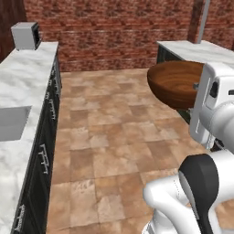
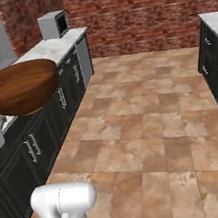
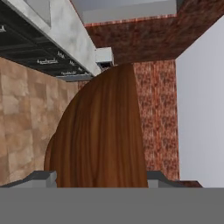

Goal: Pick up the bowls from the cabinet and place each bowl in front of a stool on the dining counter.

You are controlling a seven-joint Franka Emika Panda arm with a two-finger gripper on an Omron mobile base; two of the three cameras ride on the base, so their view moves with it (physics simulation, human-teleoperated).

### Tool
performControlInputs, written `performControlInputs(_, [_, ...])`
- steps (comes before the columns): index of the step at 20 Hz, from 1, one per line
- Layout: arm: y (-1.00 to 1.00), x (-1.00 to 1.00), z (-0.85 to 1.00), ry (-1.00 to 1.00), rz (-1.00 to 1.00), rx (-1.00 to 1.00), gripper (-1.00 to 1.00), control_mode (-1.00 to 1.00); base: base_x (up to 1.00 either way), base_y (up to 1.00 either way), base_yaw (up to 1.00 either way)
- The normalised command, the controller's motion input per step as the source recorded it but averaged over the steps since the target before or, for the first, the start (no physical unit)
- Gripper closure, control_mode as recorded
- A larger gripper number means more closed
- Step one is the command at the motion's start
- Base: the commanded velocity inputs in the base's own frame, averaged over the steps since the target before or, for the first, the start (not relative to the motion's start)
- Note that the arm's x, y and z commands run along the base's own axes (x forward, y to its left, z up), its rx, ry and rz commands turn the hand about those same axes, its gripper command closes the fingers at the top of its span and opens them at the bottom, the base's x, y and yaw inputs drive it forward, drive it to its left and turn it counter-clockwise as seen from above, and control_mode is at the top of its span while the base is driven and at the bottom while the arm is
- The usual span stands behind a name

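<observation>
**Mara:** So where does the wooden bowl sit now?

**Ivo:** It hangs in the air at the end of the arm, well above the tiled floor. From the right base camera it floats just beside the marble worktop that carries the grey microwave, with the black base cabinets below it.

**Mara:** And the gripper?

**Ivo:** Its fingers stand spread fairly wide, one at each side of the bowl's wall in the hand camera, so it appears to be pinching the bowl by its rim. The contact itself is hidden.

**Mara:** What could go wrong from here?

**Ivo:** The bowl is glossy and held at one edge, so most of its weight hangs out past the fingers. A sharp turn of the base or swing of the arm could make it pivot or slip. It also rides close to that worktop; drifting toward it might knock the bowl loose.

**Mara:** Progress?

**Ivo:** Likely mid-carry; no dining counter or stool is recognisable yet.
</observation>
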Motion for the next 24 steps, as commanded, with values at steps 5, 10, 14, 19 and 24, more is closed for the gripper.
performControlInputs(5, [0.00,0.00,0.00,0.00,0.00,0.00,1.00,1.00,1.00,-0.09,-0.23])
performControlInputs(10, [0.00,0.00,0.00,0.00,0.00,0.00,1.00,1.00,1.00,-0.07,-0.02])
performControlInputs(14, [0.00,0.00,0.00,0.00,0.00,0.00,1.00,1.00,1.00,-0.09,0.00])
performControlInputs(19, [0.00,0.00,0.00,0.00,0.00,0.00,1.00,1.00,1.00,-0.08,-0.02])
performControlInputs(24, [0.00,0.00,0.00,0.00,0.00,0.00,1.00,1.00,1.00,0.00,-0.13])
